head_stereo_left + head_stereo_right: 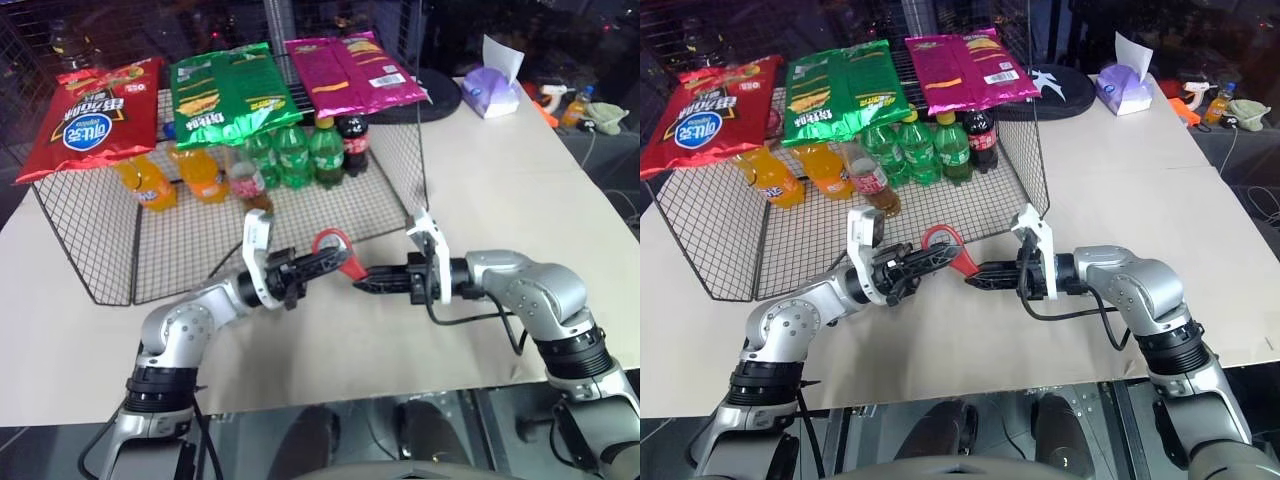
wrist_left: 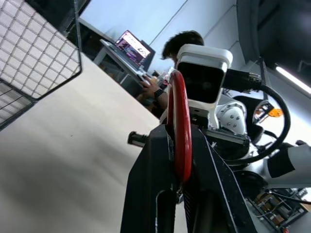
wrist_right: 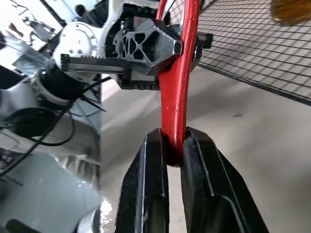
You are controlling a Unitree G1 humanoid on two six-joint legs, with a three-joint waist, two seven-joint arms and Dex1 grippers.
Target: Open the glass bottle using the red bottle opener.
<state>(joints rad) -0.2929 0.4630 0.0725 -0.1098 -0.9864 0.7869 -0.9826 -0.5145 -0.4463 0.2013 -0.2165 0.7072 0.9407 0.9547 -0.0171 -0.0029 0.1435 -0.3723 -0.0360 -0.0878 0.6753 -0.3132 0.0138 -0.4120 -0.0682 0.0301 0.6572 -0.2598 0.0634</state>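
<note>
opener: the red bottle opener (image 1: pixel 335 249) is up off the tabletop (image 1: pixel 520 200), held in the air between my two claws, over the middle of the tabletop towards its near edge
left claw: my left claw (image 1: pixel 325 262) is pressed together on the opener near its ring-shaped head; left wrist view shows the red loop standing edge-on between my fingers
right claw: my right claw (image 1: pixel 362 279) is clamped on the narrow handle end; right wrist view shows the red handle pinched between both black fingers (image 3: pixel 146 194)
bottle: the glass bottle (image 1: pixel 248 184) stands inside the wire basket (image 1: pixel 90 240) at the far left of the tabletop, between the orange soda bottles (image 1: pixel 175 178) and the green bottles (image 1: pixel 295 153), under the snack bags
bottle contact: neither claw is near it, well apart from the opener
cap: too small to tell, but I judge it unopened
done: opener picked up, both claws on it, looks like a hand-over from left to right
left: let go with the left, get the bottle out and hold it, hook the ring on the cap, lever it off
progress: early, I'd say; the main part is not yet started
</note>
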